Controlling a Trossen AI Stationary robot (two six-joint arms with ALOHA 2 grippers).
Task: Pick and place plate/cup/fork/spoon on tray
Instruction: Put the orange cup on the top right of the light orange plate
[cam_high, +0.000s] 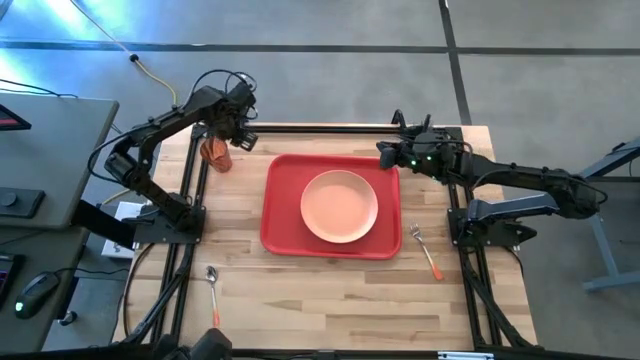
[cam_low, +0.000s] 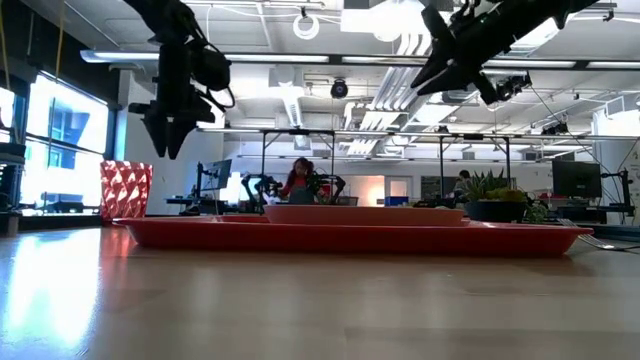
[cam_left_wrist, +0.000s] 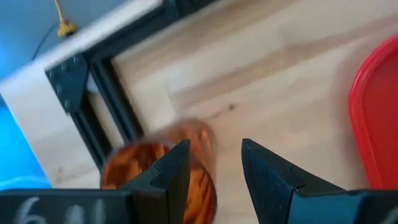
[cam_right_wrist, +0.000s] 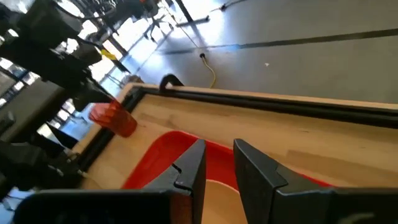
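Observation:
The peach-orange plate lies flat on the red tray at the table's middle. The red-orange cup stands upright on the table off the tray's far left corner; it also shows in the low view. My left gripper is open and empty, hovering just above and beside the cup. My right gripper hangs over the tray's far right corner, its fingers a little apart and empty. The fork lies right of the tray. The spoon lies near the table's front left.
A black frame rail runs along the table's far edge, with more rails down both sides. Bare wood lies in front of the tray. A desk with a mouse stands off the table's left.

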